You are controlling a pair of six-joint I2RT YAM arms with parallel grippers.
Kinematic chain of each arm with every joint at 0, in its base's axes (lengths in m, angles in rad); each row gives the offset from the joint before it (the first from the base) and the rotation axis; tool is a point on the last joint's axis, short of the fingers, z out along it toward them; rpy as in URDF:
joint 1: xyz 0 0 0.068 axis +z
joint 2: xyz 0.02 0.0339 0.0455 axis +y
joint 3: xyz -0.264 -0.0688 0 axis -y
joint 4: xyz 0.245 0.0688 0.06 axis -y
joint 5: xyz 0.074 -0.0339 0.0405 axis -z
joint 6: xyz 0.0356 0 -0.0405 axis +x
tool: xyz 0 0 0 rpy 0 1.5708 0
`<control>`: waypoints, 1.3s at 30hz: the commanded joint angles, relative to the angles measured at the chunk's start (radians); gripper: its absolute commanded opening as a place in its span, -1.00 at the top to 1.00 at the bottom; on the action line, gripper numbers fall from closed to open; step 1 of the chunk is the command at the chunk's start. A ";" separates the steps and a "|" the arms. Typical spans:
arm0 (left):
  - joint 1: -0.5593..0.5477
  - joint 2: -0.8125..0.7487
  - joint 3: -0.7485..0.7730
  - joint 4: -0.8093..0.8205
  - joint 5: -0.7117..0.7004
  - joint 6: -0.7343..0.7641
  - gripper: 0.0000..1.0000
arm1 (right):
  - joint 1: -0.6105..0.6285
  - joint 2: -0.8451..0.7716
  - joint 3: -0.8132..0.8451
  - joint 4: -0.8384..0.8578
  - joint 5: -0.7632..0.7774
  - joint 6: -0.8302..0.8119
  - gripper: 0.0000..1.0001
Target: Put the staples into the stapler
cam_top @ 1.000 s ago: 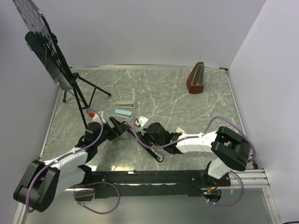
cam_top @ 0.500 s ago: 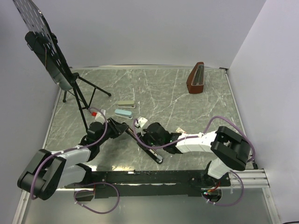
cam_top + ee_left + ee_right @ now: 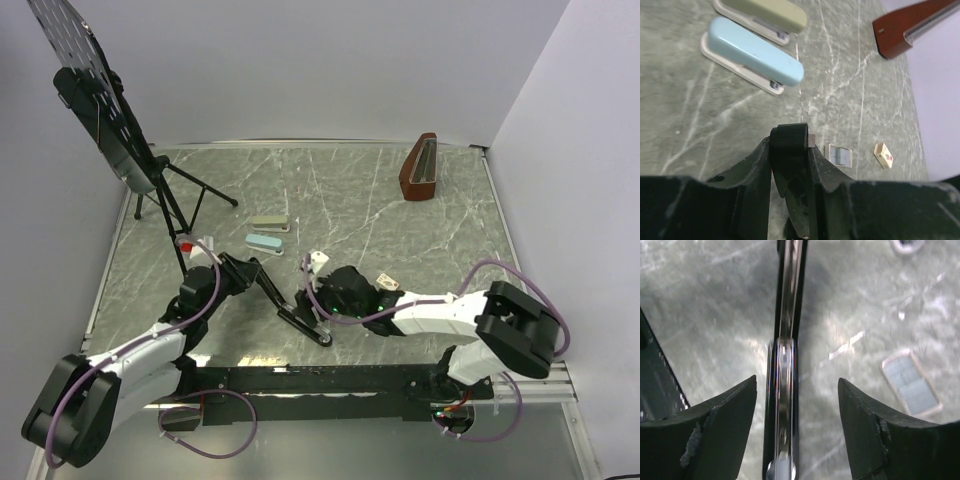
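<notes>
L claw (image 3: 790, 146) pinches stapler (image 3: 265, 288) end; R claw (image 3: 796, 382) spread astride its rail (image 3: 785, 360).

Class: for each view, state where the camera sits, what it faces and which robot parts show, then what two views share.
Top external: above and behind the bases, looking down on the table; left arm and right arm show.
Left wrist: low, facing the far side; left jaws shut on the black stapler.
Right wrist: facing down onto its rail; right jaws open either side.
Shared: both wrist views show the small open box.

Blurred stapler (image 3: 784, 405), both ends beyond the picture's edges.
</notes>
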 commanded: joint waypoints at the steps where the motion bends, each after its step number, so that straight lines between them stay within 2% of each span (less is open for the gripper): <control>1: 0.000 -0.038 -0.033 -0.006 -0.099 0.004 0.98 | 0.003 -0.082 -0.097 0.073 -0.024 0.040 -0.49; 6: 0.000 -0.075 -0.056 -0.007 -0.121 -0.017 0.98 | 0.024 -0.091 -0.137 0.059 -0.062 0.066 -0.50; 11: 0.001 -0.110 -0.067 -0.021 -0.133 -0.023 0.98 | 0.037 -0.124 -0.174 0.048 -0.033 0.126 -0.50; 21: 0.000 -0.184 -0.102 -0.058 -0.184 -0.092 0.98 | 0.034 -0.169 -0.186 -0.025 -0.043 0.156 -0.25; 30: 0.000 -0.234 -0.119 -0.095 -0.207 -0.125 0.98 | 0.032 -0.137 -0.173 -0.045 -0.023 0.170 -0.17; 36: 0.000 -0.259 -0.119 -0.115 -0.207 -0.129 0.98 | 0.026 -0.141 -0.183 -0.033 -0.024 0.170 0.11; 39: 0.000 -0.265 -0.105 -0.125 -0.196 -0.109 0.98 | 0.023 -0.134 -0.173 -0.033 -0.026 0.156 0.44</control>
